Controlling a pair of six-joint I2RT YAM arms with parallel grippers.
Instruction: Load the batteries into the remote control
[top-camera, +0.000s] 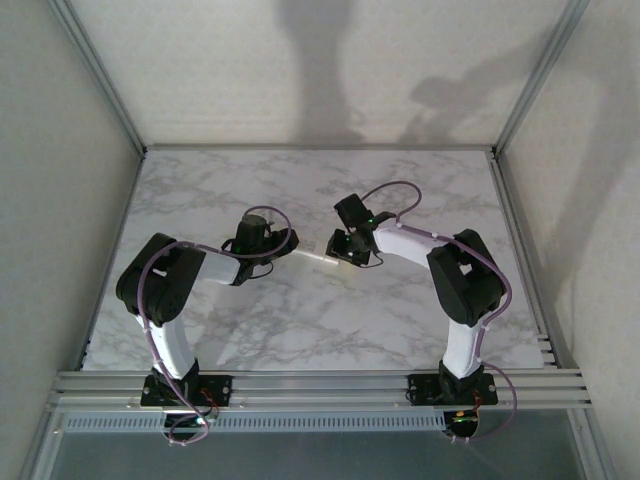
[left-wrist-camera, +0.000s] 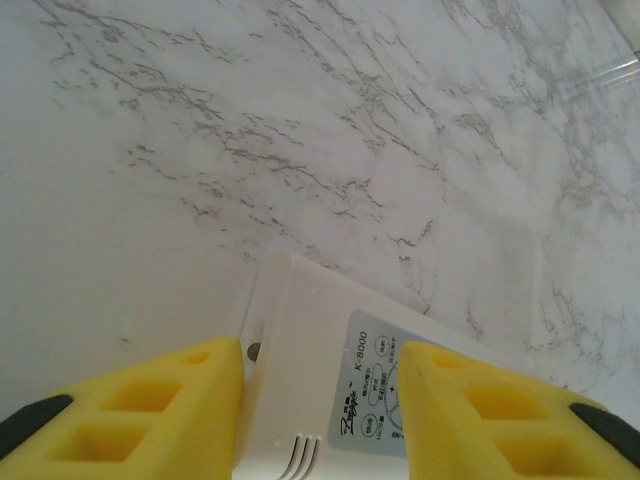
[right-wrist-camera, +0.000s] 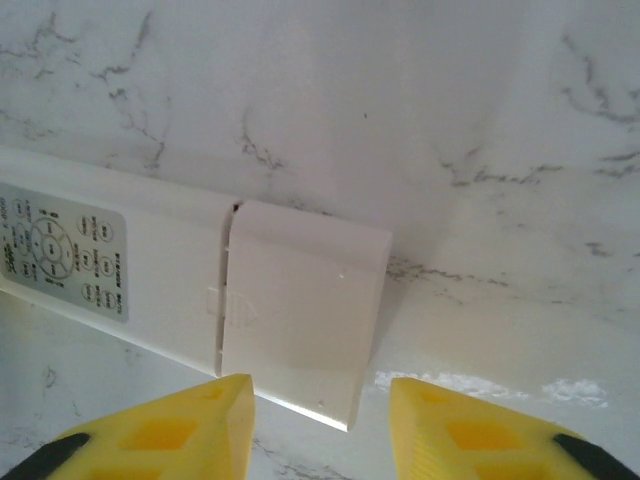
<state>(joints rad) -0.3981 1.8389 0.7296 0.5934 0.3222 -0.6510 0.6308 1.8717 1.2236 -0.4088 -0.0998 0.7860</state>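
Left wrist view has the left gripper (left-wrist-camera: 320, 352) seemingly pinched on the labelled end of the remote control (left-wrist-camera: 300, 300), which lies face-up on the table (left-wrist-camera: 200, 130), probably to steady it. At the remote's other end the right gripper (right-wrist-camera: 320, 385) hangs spread over the part-slid battery cover (right-wrist-camera: 300, 300), likely to draw it off.
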